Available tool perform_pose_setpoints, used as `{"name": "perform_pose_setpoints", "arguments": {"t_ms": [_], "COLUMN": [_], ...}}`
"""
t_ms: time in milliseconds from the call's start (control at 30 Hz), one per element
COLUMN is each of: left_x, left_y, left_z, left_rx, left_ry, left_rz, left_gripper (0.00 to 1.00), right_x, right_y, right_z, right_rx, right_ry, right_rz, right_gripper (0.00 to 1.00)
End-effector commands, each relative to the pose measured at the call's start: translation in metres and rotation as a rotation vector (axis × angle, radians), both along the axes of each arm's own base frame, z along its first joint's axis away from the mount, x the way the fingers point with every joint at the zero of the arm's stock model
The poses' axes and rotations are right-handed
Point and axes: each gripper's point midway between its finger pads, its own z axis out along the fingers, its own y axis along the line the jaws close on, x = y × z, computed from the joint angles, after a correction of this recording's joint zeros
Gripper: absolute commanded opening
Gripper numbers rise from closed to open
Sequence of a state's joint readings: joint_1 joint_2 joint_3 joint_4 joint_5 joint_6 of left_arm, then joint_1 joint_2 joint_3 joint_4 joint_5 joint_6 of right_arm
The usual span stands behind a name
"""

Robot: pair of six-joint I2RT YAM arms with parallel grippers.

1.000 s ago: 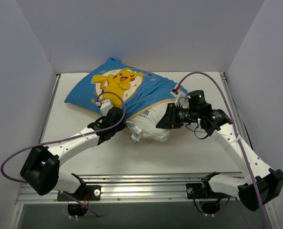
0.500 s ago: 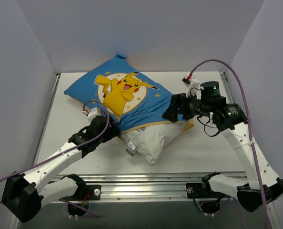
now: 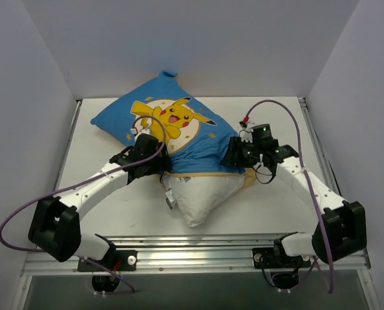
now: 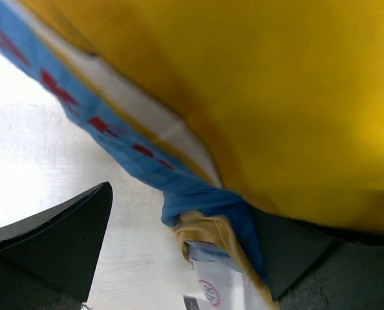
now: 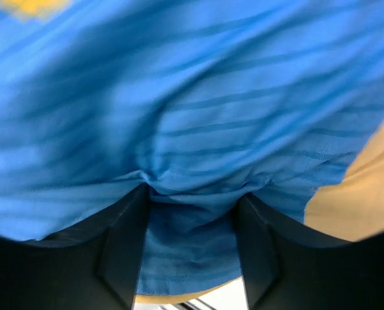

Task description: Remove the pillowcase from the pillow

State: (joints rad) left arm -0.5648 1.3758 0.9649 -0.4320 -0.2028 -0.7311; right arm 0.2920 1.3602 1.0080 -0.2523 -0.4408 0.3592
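Pillowcase (image 3: 179, 129) is being pinched by right fingers (image 5: 124, 245) at its right hem, frame centre. Left fingers (image 4: 56, 245) are being held apart around the left hem. Pillow (image 3: 202, 194) is being left half-bared below, on the worktop (image 3: 101, 168).
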Motion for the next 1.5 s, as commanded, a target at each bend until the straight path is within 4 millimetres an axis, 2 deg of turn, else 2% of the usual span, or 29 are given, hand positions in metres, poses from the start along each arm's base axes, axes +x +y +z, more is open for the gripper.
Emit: {"name": "perform_pose_setpoints", "arguments": {"t_ms": [0,33,100,133,167,233,333,433,567,633,667,733,767,800,833,867,933,967,1000,1033,1067,1100,1133,1167,1233,1267,1367,1400,1467], "left_x": [0.04,0.043,0.049,0.053,0.057,0.065,0.074,0.086,0.111,0.12,0.125,0.128,0.125,0.12,0.116,0.104,0.087,0.072,0.063,0.051,0.036,0.025,0.015,-0.003,-0.019,-0.029,-0.041,-0.043,-0.04], "left_y": [-0.048,-0.055,-0.067,-0.078,-0.082,-0.091,-0.097,-0.103,-0.096,-0.09,-0.08,-0.066,-0.056,-0.049,-0.041,-0.035,-0.025,-0.02,-0.019,-0.017,-0.016,-0.02,-0.024,-0.03,-0.049,-0.053,-0.07,-0.069,-0.073], "left_z": [0.045,0.046,0.041,0.051,0.046,0.057,0.059,0.069,0.083,0.104,0.117,0.14,0.159,0.165,0.171,0.189,0.182,0.193,0.19,0.169,0.174,0.166,0.159,0.137,0.122,0.1,0.083,0.069,0.062], "left_rx": [-0.125,-0.137,-0.143,-0.168,-0.162,-0.17,-0.154,-0.138,-0.091,-0.092,-0.097,-0.089,-0.094,-0.087,-0.075,-0.088,-0.093,-0.117,-0.147,-0.151,-0.186,-0.224,-0.251,-0.282,-0.353,-0.364,-0.417,-0.414,-0.428], "left_ry": [-0.138,-0.137,-0.122,-0.135,-0.128,-0.152,-0.167,-0.189,-0.23,-0.253,-0.269,-0.299,-0.335,-0.336,-0.345,-0.378,-0.341,-0.354,-0.337,-0.285,-0.286,-0.252,-0.228,-0.169,-0.13,-0.083,-0.054,-0.034,-0.048], "left_rz": [-0.134,-0.168,-0.21,-0.251,-0.272,-0.297,-0.33,-0.346,-0.307,-0.287,-0.264,-0.221,-0.198,-0.182,-0.156,-0.15,-0.123,-0.12,-0.109,-0.109,-0.118,-0.108,-0.114,-0.149,-0.178,-0.191,-0.214,-0.197,-0.197], "left_gripper": [0.96,0.96,0.96,0.96,0.96,0.96,0.96,0.96,0.97,0.97,1.0,0.95,0.94,0.94,0.94,0.94,0.94,0.94,0.94,0.94,0.94,0.94,0.94,0.94,0.94,0.96,0.99,1.0,0.93], "right_x": [-0.075,-0.097,-0.12,-0.129,-0.141,-0.148,-0.15,-0.135,-0.088,-0.065,-0.055,-0.031,-0.022,-0.012,0.0,0.008,0.025,0.027,0.029,0.035,0.033,0.027,0.028,0.024,0.014,0.01,-0.002,-0.008,-0.015], "right_y": [0.055,0.071,0.083,0.085,0.091,0.093,0.098,0.1,0.091,0.095,0.098,0.106,0.108,0.109,0.113,0.114,0.113,0.111,0.11,0.105,0.099,0.101,0.094,0.084,0.073,0.065,0.055,0.053,0.053], "right_z": [0.006,0.009,0.025,0.025,0.034,0.032,0.027,0.016,-0.008,0.0,-0.003,0.017,0.016,0.021,0.037,0.039,0.062,0.069,0.077,0.089,0.096,0.1,0.102,0.101,0.101,0.09,0.088,0.079,0.076], "right_rx": [0.112,0.145,0.198,0.202,0.222,0.226,0.226,0.176,0.063,0.058,0.043,0.03,0.015,0.002,0.012,0.001,-0.01,-0.023,-0.031,-0.056,-0.073,-0.089,-0.118,-0.152,-0.174,-0.2,-0.191,-0.191,-0.17], "right_ry": [0.085,0.117,0.088,0.093,0.082,0.087,0.093,0.068,0.035,-0.005,-0.012,-0.093,-0.099,-0.127,-0.172,-0.188,-0.254,-0.274,-0.299,-0.339,-0.356,-0.373,-0.386,-0.391,-0.394,-0.379,-0.369,-0.349,-0.342], "right_rz": [0.203,0.242,0.29,0.298,0.322,0.32,0.317,0.285,0.186,0.175,0.174,0.166,0.163,0.145,0.133,0.127,0.086,0.077,0.065,0.025,0.008,0.017,-0.012,-0.043,-0.07,-0.089,-0.102,-0.092,-0.091], "right_gripper": [0.45,0.44,0.42,0.41,0.41,0.41,0.4,0.4,0.41,0.41,0.41,0.42,0.42,0.43,0.43,0.43,0.45,0.46,0.47,0.48,0.49,0.5,0.51,0.52,0.53,0.54,0.54,0.54,0.54]}}
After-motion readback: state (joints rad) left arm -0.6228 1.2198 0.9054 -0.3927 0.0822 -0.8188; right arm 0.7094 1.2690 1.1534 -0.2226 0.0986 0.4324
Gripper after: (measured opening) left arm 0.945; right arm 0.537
